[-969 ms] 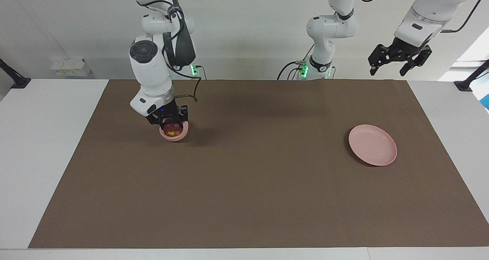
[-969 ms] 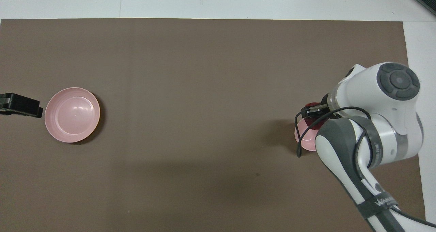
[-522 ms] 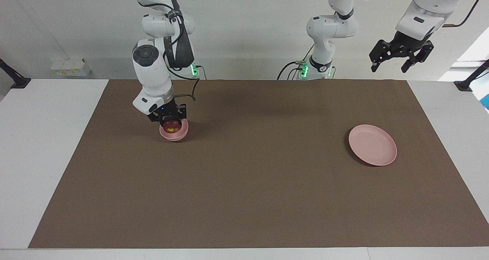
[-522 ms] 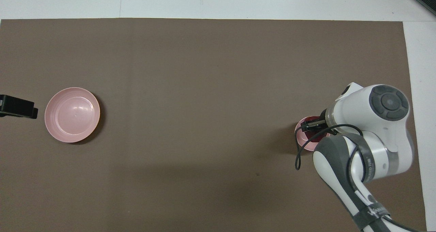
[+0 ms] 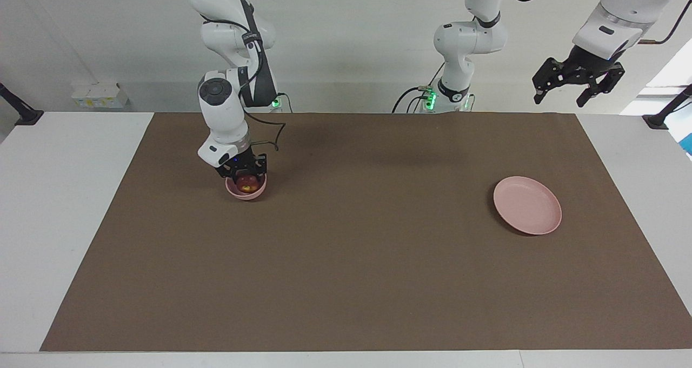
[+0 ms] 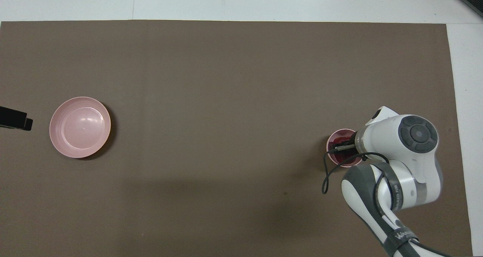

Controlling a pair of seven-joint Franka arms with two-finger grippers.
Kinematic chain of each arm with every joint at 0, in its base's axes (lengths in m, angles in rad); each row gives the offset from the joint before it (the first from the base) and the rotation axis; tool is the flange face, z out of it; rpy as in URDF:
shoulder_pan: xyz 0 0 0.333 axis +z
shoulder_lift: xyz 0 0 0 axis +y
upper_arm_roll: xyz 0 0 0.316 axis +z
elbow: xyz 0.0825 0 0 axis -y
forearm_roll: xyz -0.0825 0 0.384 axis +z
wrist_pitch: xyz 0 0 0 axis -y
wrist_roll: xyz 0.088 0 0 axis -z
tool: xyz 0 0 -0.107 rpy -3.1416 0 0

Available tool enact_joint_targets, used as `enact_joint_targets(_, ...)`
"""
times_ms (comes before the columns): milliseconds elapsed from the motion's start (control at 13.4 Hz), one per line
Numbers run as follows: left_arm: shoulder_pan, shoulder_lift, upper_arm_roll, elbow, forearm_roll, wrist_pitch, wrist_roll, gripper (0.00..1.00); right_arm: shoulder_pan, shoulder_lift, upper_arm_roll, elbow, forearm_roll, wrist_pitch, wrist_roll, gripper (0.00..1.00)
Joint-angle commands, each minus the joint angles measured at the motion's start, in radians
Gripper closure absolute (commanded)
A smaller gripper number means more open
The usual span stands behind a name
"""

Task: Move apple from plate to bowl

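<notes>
The right arm bends steeply down over the bowl [image 5: 246,188], its right gripper [image 5: 244,174] set around the apple [image 5: 247,182]; whether it grips is unclear. The apple sits in the bowl, pale patch toward the facing camera. The left gripper [image 5: 578,84] hangs spread wide, raised, well apart from the bowl, past the bare plate [image 5: 527,205].

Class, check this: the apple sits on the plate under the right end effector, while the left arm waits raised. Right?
Not quite. The facing view shows the apple in the bowl, not on the plate. It does sit under the right end effector, with the left arm waiting raised.
</notes>
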Motion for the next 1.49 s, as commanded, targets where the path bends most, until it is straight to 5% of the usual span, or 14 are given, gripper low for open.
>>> enact_joint_targets(0,0.004,-0.023,-0.001,-0.019,-0.011,0.007,0.015,0.0,-0.021,0.003,0.01,0.116,-0.016,-0.125,-0.009,0.0)
enact_joint_targets(447,-0.001,-0.025,-0.006,-0.018,-0.011,0.003,0.003,0.0,-0.07,0.009,0.01,0.351,0.004,-0.321,-0.01,0.0)
enact_joint_targets(894,-0.001,-0.026,-0.005,-0.019,-0.011,0.003,-0.002,0.0,-0.113,0.009,0.009,0.613,0.016,-0.661,-0.012,0.0)
enact_joint_targets(1416,-0.002,-0.026,-0.005,-0.019,-0.011,0.004,0.003,0.0,-0.119,0.007,-0.013,0.75,0.082,-0.85,0.005,0.0)
